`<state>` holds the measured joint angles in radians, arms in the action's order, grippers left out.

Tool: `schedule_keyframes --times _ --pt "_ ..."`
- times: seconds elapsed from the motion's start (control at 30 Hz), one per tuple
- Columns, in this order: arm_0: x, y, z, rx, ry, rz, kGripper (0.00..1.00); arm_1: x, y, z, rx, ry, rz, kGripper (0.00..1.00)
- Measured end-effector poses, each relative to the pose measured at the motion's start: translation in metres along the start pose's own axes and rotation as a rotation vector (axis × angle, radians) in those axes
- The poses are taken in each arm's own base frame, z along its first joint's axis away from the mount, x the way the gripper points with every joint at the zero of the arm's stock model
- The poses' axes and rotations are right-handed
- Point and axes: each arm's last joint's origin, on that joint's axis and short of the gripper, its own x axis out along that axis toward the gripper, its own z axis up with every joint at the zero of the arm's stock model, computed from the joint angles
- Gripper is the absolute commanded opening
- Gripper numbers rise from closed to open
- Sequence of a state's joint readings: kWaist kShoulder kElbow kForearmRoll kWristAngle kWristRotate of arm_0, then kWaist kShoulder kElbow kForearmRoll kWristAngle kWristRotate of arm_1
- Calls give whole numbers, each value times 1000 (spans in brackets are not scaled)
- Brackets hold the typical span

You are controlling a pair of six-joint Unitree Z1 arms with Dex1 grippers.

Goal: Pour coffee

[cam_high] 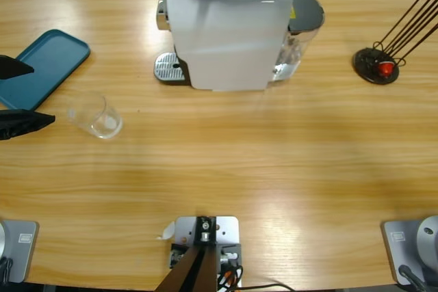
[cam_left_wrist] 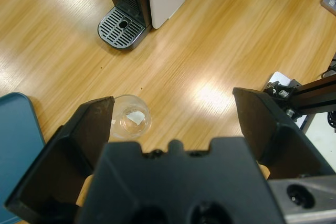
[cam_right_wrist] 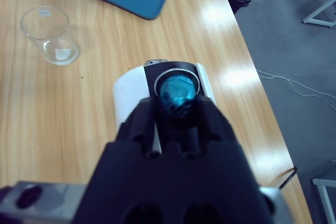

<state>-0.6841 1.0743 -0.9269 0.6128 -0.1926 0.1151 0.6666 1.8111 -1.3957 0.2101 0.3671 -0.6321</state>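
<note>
High view: my left gripper [cam_high: 17, 94] hangs spread wide beside the empty glass [cam_high: 96, 116]; my right gripper [cam_right_wrist: 178, 109] is open over a blue capsule [cam_right_wrist: 176, 94] in the coffee machine [cam_high: 229, 29].

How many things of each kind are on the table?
Coffee machine: 1
Clear glass tumbler: 1
Blue tray: 1
Capsule rack: 1
Capsules: 2, a teal capsule and a red capsule
Total: 6

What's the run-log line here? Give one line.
left tool: open, near glass | right tool: open, over teal capsule in coffee machine | glass: upright, no coffee visible
</note>
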Motion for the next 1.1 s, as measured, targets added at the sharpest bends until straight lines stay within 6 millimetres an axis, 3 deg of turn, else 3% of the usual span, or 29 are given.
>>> schedule_keyframes --times 0.27,0.33,0.47,0.53,0.6,0.63,0.67,0.8,0.93,1.1 --pt "0 0 0 0 0 0 987 -2 -1 7 -13 6 -36 1000" --pt "0 0 0 0 0 0 987 -3 1 11 -18 -2 -36 955" --pt "0 0 0 0 0 0 987 -3 16 25 18 -31 -3 676" --pt "0 0 0 0 0 0 982 -12 33 39 49 -56 30 606" --pt "0 0 0 0 0 0 982 -29 48 54 101 -81 43 390" --pt "0 0 0 0 0 0 982 -39 54 59 138 -88 36 132" --pt "0 0 0 0 -1 0 982 -50 58 60 181 -85 19 0" --pt "0 0 0 0 -2 0 977 -86 75 41 392 -50 -75 0" --pt "-1 0 0 1 -3 0 977 -97 85 14 618 -40 -225 0" --pt "-5 -1 -1 2 -18 -5 981 -107 82 6 802 -54 -406 0"
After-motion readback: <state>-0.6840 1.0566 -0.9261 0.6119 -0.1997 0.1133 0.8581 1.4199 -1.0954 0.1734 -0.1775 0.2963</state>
